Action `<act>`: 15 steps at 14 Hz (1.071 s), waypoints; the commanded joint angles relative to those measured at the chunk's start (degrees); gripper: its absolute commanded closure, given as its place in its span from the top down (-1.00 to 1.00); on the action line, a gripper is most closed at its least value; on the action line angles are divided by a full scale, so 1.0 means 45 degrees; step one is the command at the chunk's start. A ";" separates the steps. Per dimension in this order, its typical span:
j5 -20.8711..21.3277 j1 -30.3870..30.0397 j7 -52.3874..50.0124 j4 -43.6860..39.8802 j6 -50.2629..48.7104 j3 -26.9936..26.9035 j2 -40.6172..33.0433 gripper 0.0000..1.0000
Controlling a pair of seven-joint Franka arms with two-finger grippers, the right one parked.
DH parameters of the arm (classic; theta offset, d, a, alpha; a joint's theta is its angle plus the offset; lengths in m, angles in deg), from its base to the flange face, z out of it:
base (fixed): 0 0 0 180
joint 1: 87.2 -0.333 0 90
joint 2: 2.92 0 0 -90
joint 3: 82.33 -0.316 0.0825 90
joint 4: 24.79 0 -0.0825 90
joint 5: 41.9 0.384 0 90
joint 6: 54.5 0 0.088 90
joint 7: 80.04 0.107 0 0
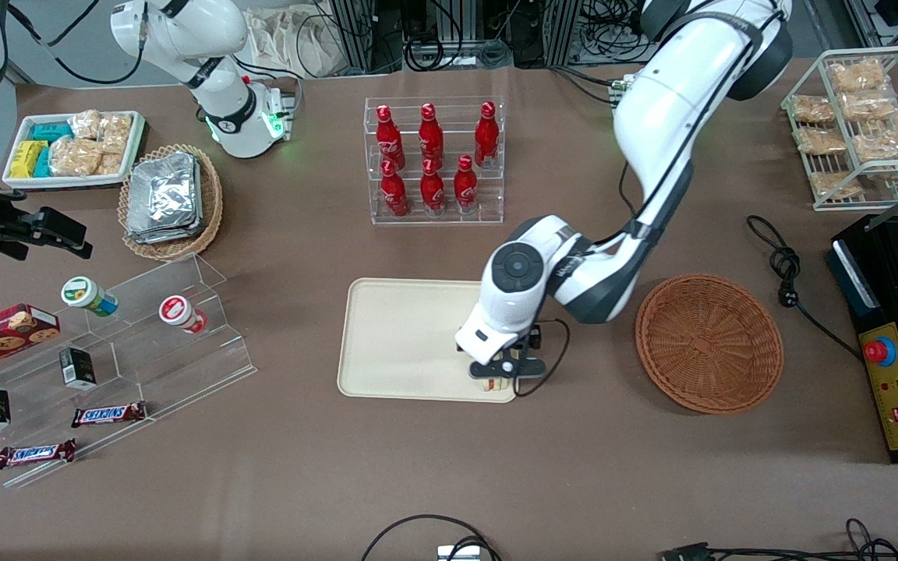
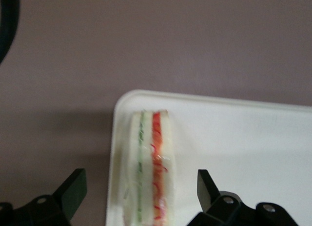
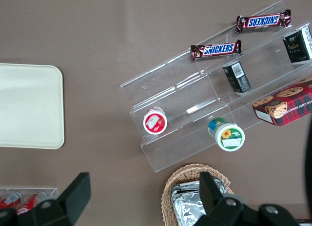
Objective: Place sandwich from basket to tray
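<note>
At the tray's (image 1: 402, 343) corner nearest the front camera and the basket (image 1: 708, 343), the sandwich (image 2: 148, 167) stands on edge, filling stripes showing, while the left gripper (image 1: 496, 379) hovers over it, fingers (image 2: 73, 189) spread wide, clear of the bread; the basket lies beside the tray

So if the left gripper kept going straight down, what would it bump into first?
Most likely the sandwich. The gripper is open, pointing down, with the sandwich lying on the tray between its fingers. Depth is unclear, so the fingers might reach the tray first.
</note>
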State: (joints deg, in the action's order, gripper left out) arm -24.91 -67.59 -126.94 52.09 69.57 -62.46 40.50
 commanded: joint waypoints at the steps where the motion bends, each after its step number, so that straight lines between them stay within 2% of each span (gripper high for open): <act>1: -0.1133 -0.1442 0.0147 0.0297 -0.1102 0.0077 -0.1771 1.00; 3: -0.2228 -0.2575 0.1525 0.0336 -0.1880 0.0077 -0.2631 1.00; 5: -0.2583 -0.3767 0.3848 0.0317 -0.3363 0.0077 -0.3296 1.00; 10: -0.2330 -0.5155 0.6413 0.0395 -0.6764 -0.0020 -0.5405 1.00; 13: -0.2836 -0.6679 0.6847 0.0336 -0.7470 0.0058 -0.5935 1.00; 15: -0.3267 -0.6799 0.7526 0.0336 -0.8055 -0.0020 -0.6228 1.00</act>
State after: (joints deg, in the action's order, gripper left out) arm -37.79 -97.07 -95.45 51.64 34.96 -62.88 14.61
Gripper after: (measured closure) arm 0.000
